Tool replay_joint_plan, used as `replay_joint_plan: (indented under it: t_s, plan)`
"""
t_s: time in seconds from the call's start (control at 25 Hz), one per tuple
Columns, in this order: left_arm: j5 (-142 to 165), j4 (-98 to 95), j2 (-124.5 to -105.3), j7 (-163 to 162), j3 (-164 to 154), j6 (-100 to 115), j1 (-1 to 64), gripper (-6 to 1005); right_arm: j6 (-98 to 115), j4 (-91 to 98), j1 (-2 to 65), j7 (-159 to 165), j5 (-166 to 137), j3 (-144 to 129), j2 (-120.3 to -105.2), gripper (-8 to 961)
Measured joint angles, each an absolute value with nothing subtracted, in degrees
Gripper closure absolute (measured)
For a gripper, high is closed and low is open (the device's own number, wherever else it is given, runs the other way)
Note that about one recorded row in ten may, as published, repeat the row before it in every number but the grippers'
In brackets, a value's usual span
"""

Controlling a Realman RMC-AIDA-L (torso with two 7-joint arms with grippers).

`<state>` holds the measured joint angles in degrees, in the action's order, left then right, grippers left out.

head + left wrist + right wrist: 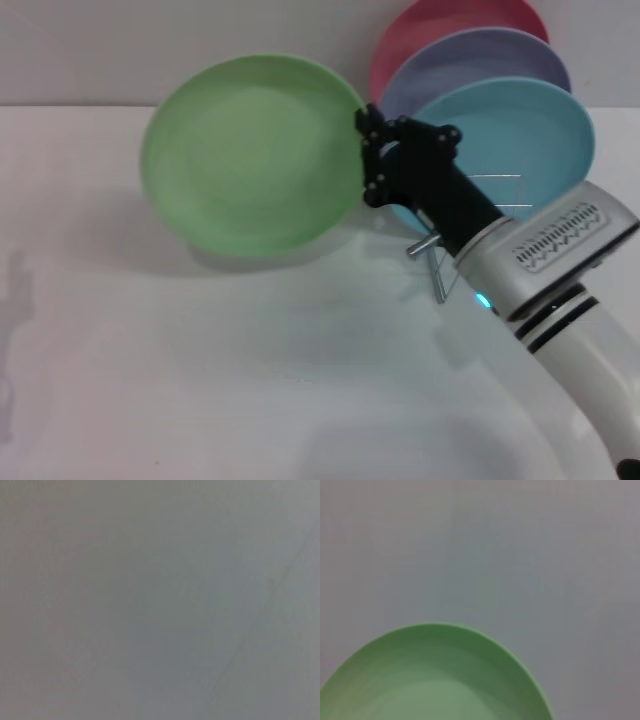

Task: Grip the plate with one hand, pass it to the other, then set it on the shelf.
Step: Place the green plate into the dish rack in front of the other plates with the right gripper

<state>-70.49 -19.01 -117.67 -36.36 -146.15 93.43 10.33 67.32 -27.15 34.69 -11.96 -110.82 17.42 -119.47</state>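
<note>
The light green plate [255, 155] is held up on edge at the far left-centre of the scene, its face turned toward the camera and its lower edge close above the white surface [200, 360]. The right gripper [370, 155] reaches in from the near right and meets the plate at its right rim; the black fingers [372, 128] sit against that rim, pinching it, with the plate stretching away to the left of them. In the right wrist view the plate's [435, 680] curved rim and shallow inside fill the near part of the picture against plain grey.

Just right of the gripper, three more plates stand upright in a row: a turquoise plate [530, 130] nearest, a lavender plate [480, 55] behind it, and a pink plate [440, 20] farthest. Thin wires of the shelf [440, 275] show below the arm, under the turquoise plate.

The left gripper appears in none of the views; its wrist view shows only blank grey.
</note>
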Motion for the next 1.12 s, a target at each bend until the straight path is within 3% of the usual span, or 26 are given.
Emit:
replay_joint_plan:
  t_s: [0.28, 1.0, 1.12]
  plan:
    - [-70.5, -18.4, -116.61, -45.0, -145.4, 94.9, 11.2, 523, 77.0, -23.3, 33.2, -12.1, -111.2, 16.8, -119.36, 937]
    - [-70.0, -16.9, -116.40, -53.0, -145.6, 93.8, 12.2, 522, 106.1, -14.6, 22.3, -17.4, -114.3, 17.3, -119.09, 938]
    - [-68.7, -16.0, -116.92, -53.1, -145.3, 93.7, 12.4, 466, 108.1, -11.8, 21.4, -17.2, -114.2, 17.3, -119.09, 938]
